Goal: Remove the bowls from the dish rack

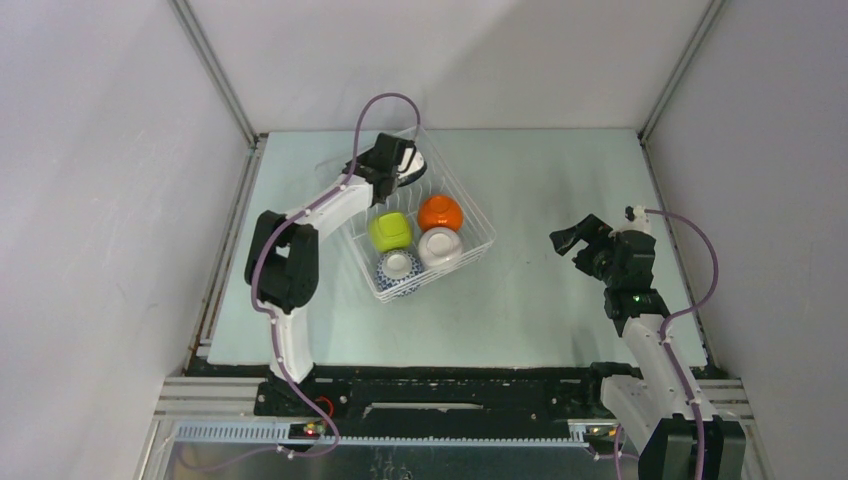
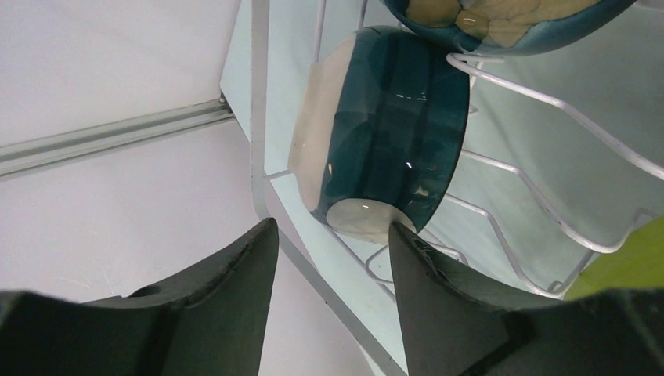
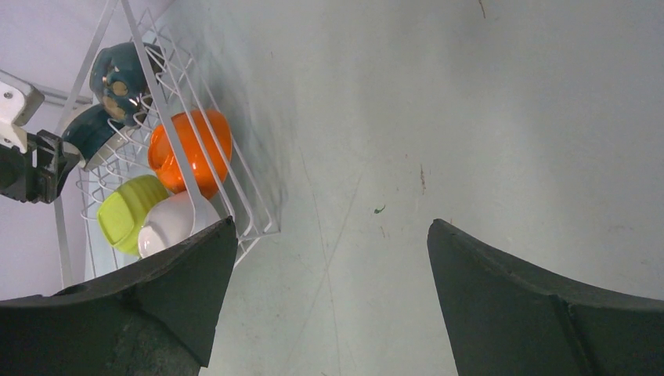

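The white wire dish rack [image 1: 463, 191] stands at mid-table. It holds an orange bowl [image 1: 440, 212], a lime green bowl [image 1: 390, 231], a white bowl [image 1: 440, 247] and a blue-and-white patterned bowl [image 1: 399, 268]. At its far corner a teal-and-white bowl [image 2: 384, 133] stands on edge between the wires [image 2: 540, 100], with a dark blue-green patterned bowl [image 2: 501, 23] behind it. My left gripper [image 2: 333, 225] is at that corner, jaws apart, its right fingertip [image 2: 399, 235] against the teal bowl's pale foot. My right gripper [image 3: 332, 223] hangs open over bare table, right of the rack.
The rack's outer frame wire [image 2: 258, 117] runs between my left fingers and the left enclosure wall [image 2: 117, 94]. White walls close in the table on three sides. The right wrist view shows bare, lightly scuffed tabletop [image 3: 470, 117] beside the rack.
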